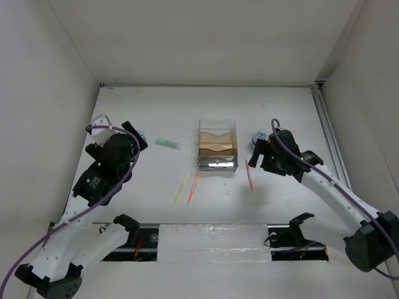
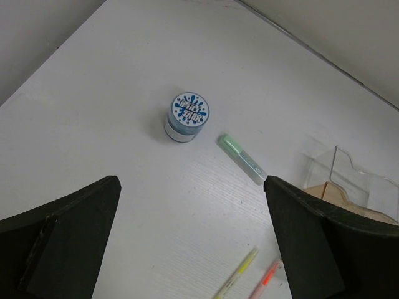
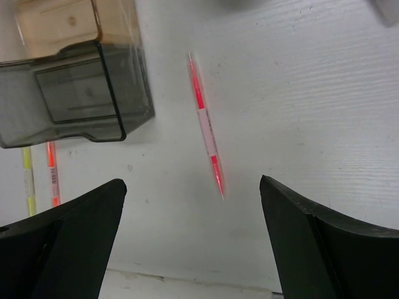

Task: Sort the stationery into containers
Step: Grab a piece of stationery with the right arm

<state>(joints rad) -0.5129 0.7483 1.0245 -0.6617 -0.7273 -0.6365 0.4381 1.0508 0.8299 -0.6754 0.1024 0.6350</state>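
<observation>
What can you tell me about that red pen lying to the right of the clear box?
The red pen is thin and straight, bright red with a white printed stretch along its middle, and it tapers to a point. It looks like plastic. It lies flat on the white table, just right of the organizer but apart from it, slightly angled. Nothing touches it; the right gripper hovers open above it.
</observation>
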